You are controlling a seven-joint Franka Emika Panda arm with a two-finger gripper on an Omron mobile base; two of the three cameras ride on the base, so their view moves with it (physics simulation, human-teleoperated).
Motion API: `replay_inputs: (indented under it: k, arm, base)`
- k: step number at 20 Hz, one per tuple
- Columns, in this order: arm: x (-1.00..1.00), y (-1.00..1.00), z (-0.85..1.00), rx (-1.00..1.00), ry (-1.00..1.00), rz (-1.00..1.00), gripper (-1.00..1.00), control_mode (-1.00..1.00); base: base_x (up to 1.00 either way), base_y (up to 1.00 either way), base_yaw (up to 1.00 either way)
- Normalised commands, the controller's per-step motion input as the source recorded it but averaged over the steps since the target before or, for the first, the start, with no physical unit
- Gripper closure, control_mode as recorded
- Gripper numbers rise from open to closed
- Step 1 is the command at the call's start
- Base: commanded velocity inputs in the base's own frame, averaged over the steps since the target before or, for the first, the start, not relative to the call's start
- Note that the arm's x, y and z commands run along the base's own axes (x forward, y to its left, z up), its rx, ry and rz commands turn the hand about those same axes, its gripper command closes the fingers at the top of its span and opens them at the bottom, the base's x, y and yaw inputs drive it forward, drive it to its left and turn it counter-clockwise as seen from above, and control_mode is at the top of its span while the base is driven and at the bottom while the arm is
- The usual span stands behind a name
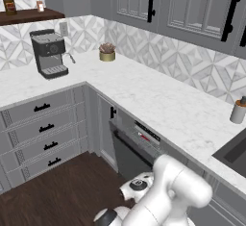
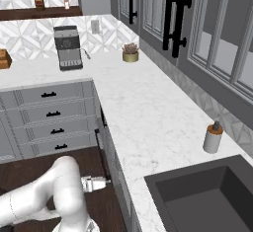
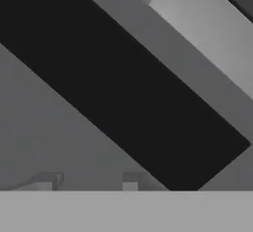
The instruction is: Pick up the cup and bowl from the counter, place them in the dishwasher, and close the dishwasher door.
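One plant pot point(image 1: 107, 53) beside coffee machine point(image 1: 49, 53).

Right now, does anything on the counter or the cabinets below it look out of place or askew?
Only the dishwasher door: it seems to lean outward, not fully shut, so its black control strip shows along the top. Nothing on the counter looks spilled.

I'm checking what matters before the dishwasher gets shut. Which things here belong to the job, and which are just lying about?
Job:
- dishwasher
- dishwasher door
- counter

Lying about:
- coffee machine
- potted plant
- soap dispenser
- sink
- jars on the shelf
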Motion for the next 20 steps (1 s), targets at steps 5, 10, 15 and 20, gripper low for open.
replay_inputs:
  k: [5,10,15,20]
  arm:
    - [1.00,-0.99,0.43,-0.27,0.01,-0.14,-1.00,-1.00]
    - [1.00,-0.99,0.12,-0.23,0.20,-0.24,-1.00,-1.00]
    - [0.90,-0.55,-0.10,-0.25,0.17,-0.32,-1.00,-1.00]
    - [0.03,0.37,-0.07,-0.15,-0.05,-0.26,-1.00,-1.00]
  base:
    - [0.00,0.00,0.00]
    - [0.00,0.00,0.00]
    - [0.00,0.00,0.00]
    - [0.00,0.00,0.00]
